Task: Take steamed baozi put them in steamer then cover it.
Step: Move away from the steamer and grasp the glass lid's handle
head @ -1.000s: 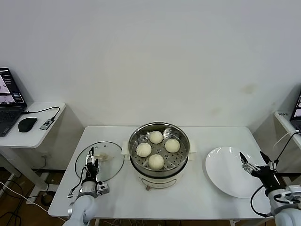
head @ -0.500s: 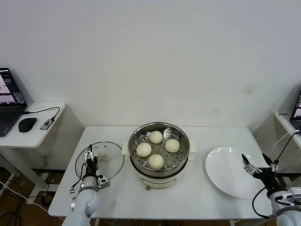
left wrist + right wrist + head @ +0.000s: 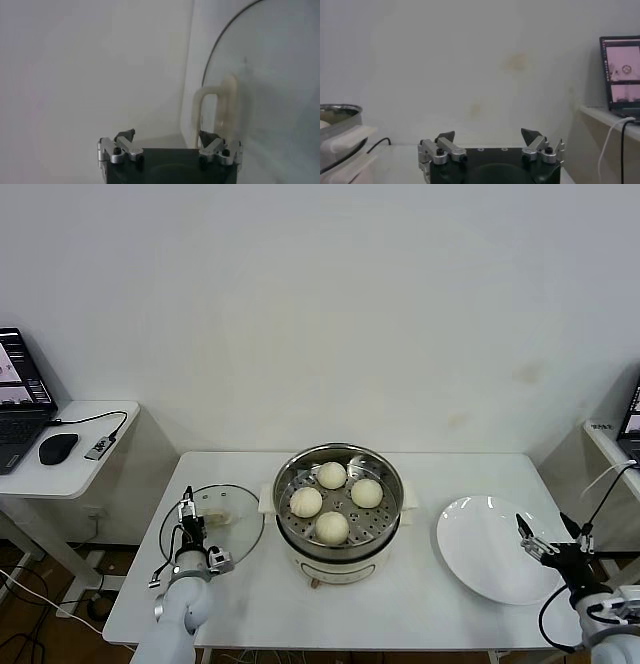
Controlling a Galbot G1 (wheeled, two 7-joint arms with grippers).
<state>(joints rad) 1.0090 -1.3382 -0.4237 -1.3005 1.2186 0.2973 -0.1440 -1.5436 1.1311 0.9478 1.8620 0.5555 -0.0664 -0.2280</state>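
Note:
Four cream-white baozi [image 3: 331, 527] sit on the perforated tray of the steel steamer [image 3: 338, 470], which stands uncovered on its white base at the table's middle. The glass cover [image 3: 242, 536] lies flat on the table to the steamer's left, its cream handle [image 3: 214, 516] at its centre. My left gripper [image 3: 187, 506] is open just over the cover's near-left part, beside the handle. In the left wrist view the gripper [image 3: 167, 136] is open and the handle [image 3: 218, 109] stands close ahead of one fingertip. My right gripper [image 3: 548, 536] is open and empty at the table's right edge.
A flat white plate [image 3: 480, 564] lies right of the steamer, beside my right gripper. A side table with a laptop [image 3: 20, 397] and mouse [image 3: 58, 448] stands far left. A white wall closes the back. The steamer's rim shows in the right wrist view [image 3: 337, 112].
My left gripper has drifted slightly left and toward the back over the cover. My right gripper has pulled back a little toward the table's right front edge.

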